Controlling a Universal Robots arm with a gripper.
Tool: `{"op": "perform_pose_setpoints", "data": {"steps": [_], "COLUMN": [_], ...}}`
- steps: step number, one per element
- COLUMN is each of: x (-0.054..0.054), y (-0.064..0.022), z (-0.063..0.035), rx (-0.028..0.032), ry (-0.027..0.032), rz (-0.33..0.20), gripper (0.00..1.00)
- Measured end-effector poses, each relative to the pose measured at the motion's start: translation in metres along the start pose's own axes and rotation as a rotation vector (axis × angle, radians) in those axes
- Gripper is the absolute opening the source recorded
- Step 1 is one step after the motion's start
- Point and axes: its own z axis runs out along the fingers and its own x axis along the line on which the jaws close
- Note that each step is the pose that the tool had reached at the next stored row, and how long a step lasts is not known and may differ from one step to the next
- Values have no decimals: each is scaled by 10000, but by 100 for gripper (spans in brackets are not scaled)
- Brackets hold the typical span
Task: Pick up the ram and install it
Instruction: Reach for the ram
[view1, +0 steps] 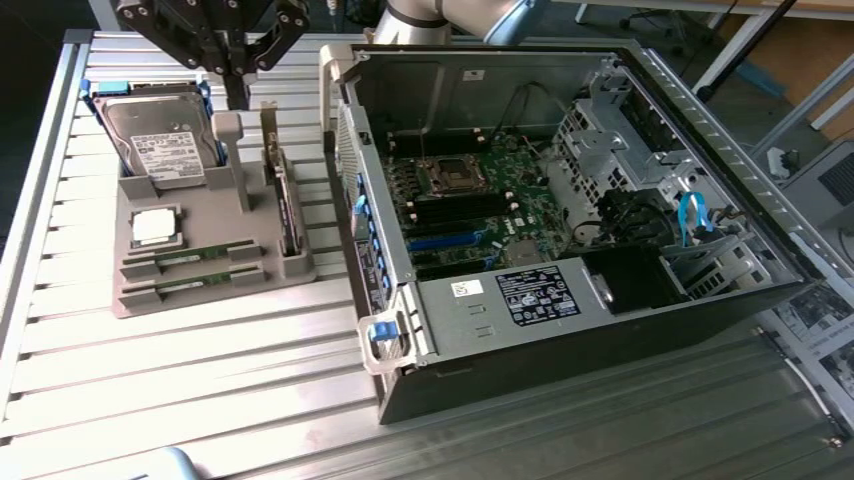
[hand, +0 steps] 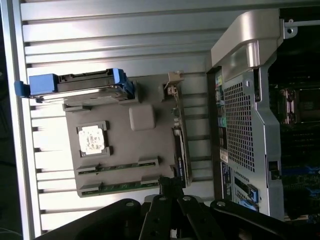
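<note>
Exterior view's upper left: black gripper (view1: 238, 98), clenched and empty, above the grey plastic tray's (view1: 227, 225) upper edge. Thin green ram stick (view1: 194, 257) and twin (view1: 200, 283) lie uncovered near its lower edge.

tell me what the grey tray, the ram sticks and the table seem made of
Grey tray: likely plastic, matte, uniform grey with moulded slots, possibly printed. Ram sticks: green circuit board with dark chips, lying in the tray's slots. Table: metal, probably aluminium, ribbed slats with a bright sheen.
</note>
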Motion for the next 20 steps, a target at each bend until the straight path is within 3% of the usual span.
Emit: {"op": "perform_pose_setpoints", "data": {"steps": [20], "x": [156], "y": [-12], "z": [-4], "rx": [0], "ry": [0], "rz": [0], "gripper": [11]}}
